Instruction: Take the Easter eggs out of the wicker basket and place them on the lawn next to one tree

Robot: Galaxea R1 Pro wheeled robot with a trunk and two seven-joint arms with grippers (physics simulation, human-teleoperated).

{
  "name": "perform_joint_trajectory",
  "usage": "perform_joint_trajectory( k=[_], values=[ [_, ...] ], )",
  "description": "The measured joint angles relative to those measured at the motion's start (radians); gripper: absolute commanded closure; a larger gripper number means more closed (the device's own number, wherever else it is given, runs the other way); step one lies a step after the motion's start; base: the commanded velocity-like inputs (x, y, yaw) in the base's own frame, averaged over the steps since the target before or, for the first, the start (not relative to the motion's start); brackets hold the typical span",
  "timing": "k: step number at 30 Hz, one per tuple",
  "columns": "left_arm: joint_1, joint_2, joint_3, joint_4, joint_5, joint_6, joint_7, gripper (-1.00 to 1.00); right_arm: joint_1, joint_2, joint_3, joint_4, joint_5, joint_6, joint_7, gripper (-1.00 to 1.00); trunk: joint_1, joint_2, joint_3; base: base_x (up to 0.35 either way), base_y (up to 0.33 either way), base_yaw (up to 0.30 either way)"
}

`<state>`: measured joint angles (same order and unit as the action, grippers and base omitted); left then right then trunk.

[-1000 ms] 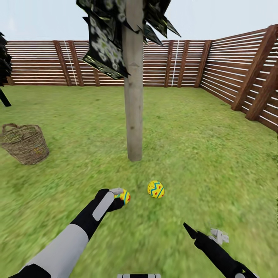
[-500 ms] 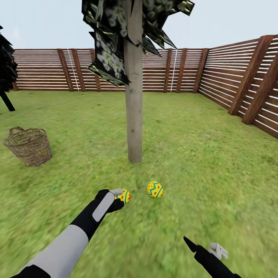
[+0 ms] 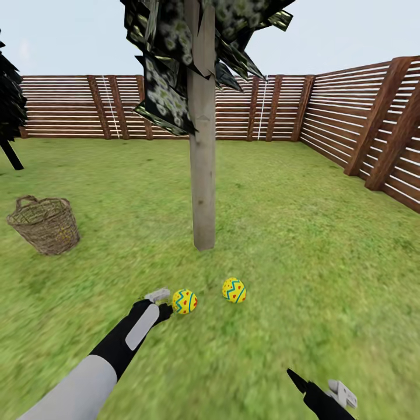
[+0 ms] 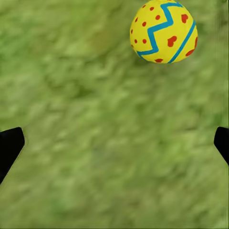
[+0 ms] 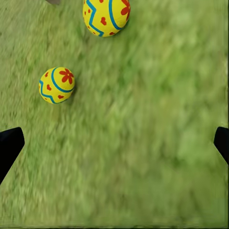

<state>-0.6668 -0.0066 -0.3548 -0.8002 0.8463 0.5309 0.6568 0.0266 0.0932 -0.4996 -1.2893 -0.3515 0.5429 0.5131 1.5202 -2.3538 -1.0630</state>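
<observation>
Released egg (image 3: 184, 301) upright on lawn (image 3: 303, 233) | left end effector (image 3: 165, 301) wide, withdrawn

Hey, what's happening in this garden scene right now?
A two-armed robot is moving painted Easter eggs from the woven wicker basket to the grass beside the pale-trunked tree. Two yellow eggs with blue zigzags lie on the lawn near the trunk: one just in front of the left gripper, whose jaws are open and empty, the other beside it. The right gripper hangs open and low, holding nothing.
</observation>
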Motion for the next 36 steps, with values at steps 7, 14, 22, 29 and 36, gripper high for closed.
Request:
perform_joint_trajectory(
  k=[7,14,22,29,36],
  values=[
    [0.037,0.032,-0.003,0.002,0.0,-0.11,-0.027,-1.0,0.001,-0.033,-0.007,0.084,0.07,-0.071,0.003,-1.0,-0.027,0.049,0.022,0.0,0.0,0.0],
    [0.092,0.035,-0.007,-0.009,0.0,-0.221,-0.035,-1.0,0.002,-0.037,-0.002,0.098,0.094,-0.128,0.001,-1.0,-0.054,0.098,0.044,0.0,0.0,0.0],
    [0.11,0.034,-0.008,0.0,0.0,-0.248,-0.047,-1.0,0.002,-0.036,0.0,0.108,0.097,-0.134,-0.004,-1.0,-0.084,0.154,0.069,0.0,0.0,0.0],
    [0.117,0.031,-0.008,0.002,0.0,-0.289,-0.06,-1.0,0.001,-0.036,0.004,0.132,0.099,-0.136,-0.004,-1.0,-0.111,0.203,0.091,0.0,0.0,0.0],
    [0.12,0.031,-0.008,0.002,0.0,-0.296,-0.062,-1.0,0.002,-0.036,0.006,0.135,0.099,-0.136,-0.005,-1.0,-0.138,0.252,0.113,0.0,0.0,0.0]
  ],
)
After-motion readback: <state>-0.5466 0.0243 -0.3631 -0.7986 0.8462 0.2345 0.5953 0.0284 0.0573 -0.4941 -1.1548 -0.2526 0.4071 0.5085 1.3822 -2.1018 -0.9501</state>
